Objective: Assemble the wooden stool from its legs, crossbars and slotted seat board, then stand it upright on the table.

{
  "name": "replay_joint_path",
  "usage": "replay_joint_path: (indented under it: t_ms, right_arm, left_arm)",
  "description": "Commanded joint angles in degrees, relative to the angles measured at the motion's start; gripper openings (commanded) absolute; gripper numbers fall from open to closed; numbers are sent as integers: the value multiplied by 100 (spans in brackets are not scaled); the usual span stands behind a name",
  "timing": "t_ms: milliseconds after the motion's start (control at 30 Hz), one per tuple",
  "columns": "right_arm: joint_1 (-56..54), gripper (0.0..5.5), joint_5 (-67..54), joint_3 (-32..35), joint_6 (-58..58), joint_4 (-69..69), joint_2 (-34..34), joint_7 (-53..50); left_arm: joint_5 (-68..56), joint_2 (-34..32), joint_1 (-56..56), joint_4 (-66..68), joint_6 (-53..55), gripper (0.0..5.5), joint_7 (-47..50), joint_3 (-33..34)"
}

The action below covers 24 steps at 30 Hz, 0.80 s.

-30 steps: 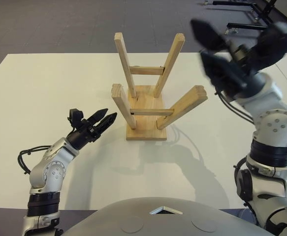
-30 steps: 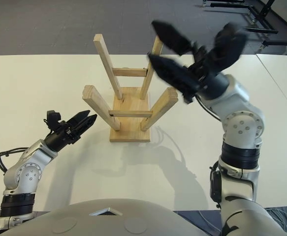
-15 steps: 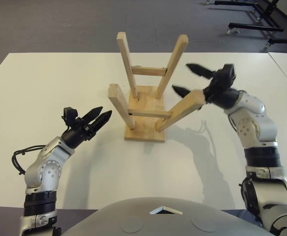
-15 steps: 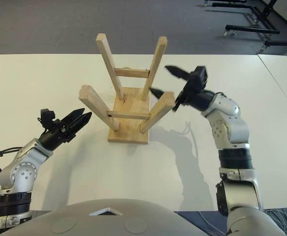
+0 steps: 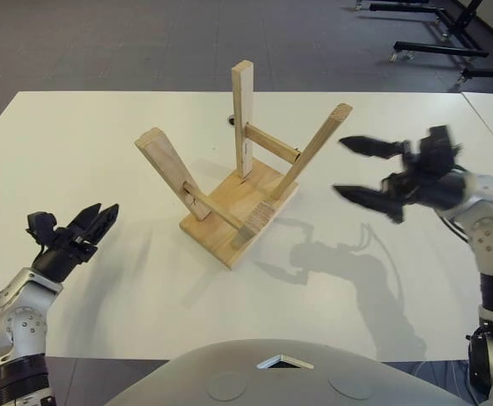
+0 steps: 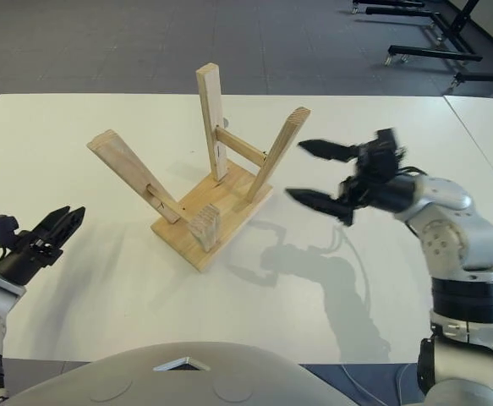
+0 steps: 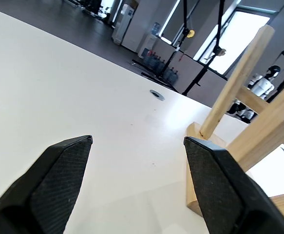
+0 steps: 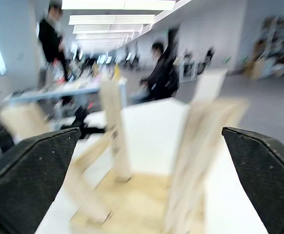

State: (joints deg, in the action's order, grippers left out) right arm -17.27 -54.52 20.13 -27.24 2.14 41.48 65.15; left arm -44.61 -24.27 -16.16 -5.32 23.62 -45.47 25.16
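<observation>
**On the table: stool upside down, both grippers empty**

From the left eye view, we see the stool resting seat-down near the middle of the table. Its legs point up and splay outward, and a crossbar joins two of them. We judge it assembled but not yet turned over, which explains the pose. The right gripper hangs just beside the rightmost leg at leg height, jaws spread wide and empty. That placing would suit taking the leg for the flip. The left gripper sits low by the table's near left edge, well apart from the stool, parted and holding nothing. We read that as a spot out of the way of the work.

From the right eye view, the layout is the same, and the seat lies turned at an angle to the table's edges.

From the left wrist view, its fingers stand wide apart above the tabletop, with the stool's legs farther off.

From the right wrist view, its fingers frame the blurred stool, so we judge this arm aimed at it.
</observation>
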Motion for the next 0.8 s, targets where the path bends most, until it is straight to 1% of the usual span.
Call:
replay_joint_path:
  t_ms: [33, 133, 200, 267, 333, 400, 433, 500, 533, 600, 667, 800]
  right_arm:
    - [-1138, 537, 721, 119, 879, 1371, -208, -470]
    - [-1823, 537, 2117, -695, 1961, 2598, -644, -856]
    - [-2098, 537, 2707, -1091, 2507, 3283, -1018, -884]
    - [-2269, 537, 2720, -1071, 2843, 3767, -1401, -672]
    - [-2269, 537, 2730, -1093, 2961, 3994, -1581, -391]
    - [-2029, 537, 2679, -1168, 2777, 3797, -1533, 88]
    - [-1821, 537, 2543, -1183, 2492, 3492, -1421, 409]
    - [-1353, 537, 2173, -1149, 1740, 2745, -1091, 991]
    - [-1100, 537, 1797, -992, 1210, 2346, -959, 1169]
    - [-530, 537, 1375, -768, 623, 1688, -766, 1307]
    - [-137, 537, 1127, -716, 170, 1138, -681, 1282]
    - [-65, 537, 1033, -859, -137, 561, -791, 1107]
  left_arm:
    - [5, 262, -30, -456, 105, 345, 99, -427]
    - [59, 419, 51, -649, 150, 345, 168, -779]
    - [105, 445, 159, -653, 182, 345, 172, -957]
    - [109, 477, 289, -689, 230, 345, 169, -1152]
    - [115, 508, 336, -748, 257, 345, 179, -1308]
    - [143, 523, 301, -755, 236, 345, 192, -1384]
    - [152, 515, 253, -756, 213, 345, 193, -1384]
    - [177, 479, 107, -724, 118, 345, 197, -1259]
    - [195, 453, 19, -692, 45, 345, 204, -1141]
    - [235, 391, -72, -563, -137, 345, 288, -804]
    - [247, 342, -152, -528, -262, 345, 344, -537]
    - [440, 281, -166, -343, -464, 345, 405, -343]
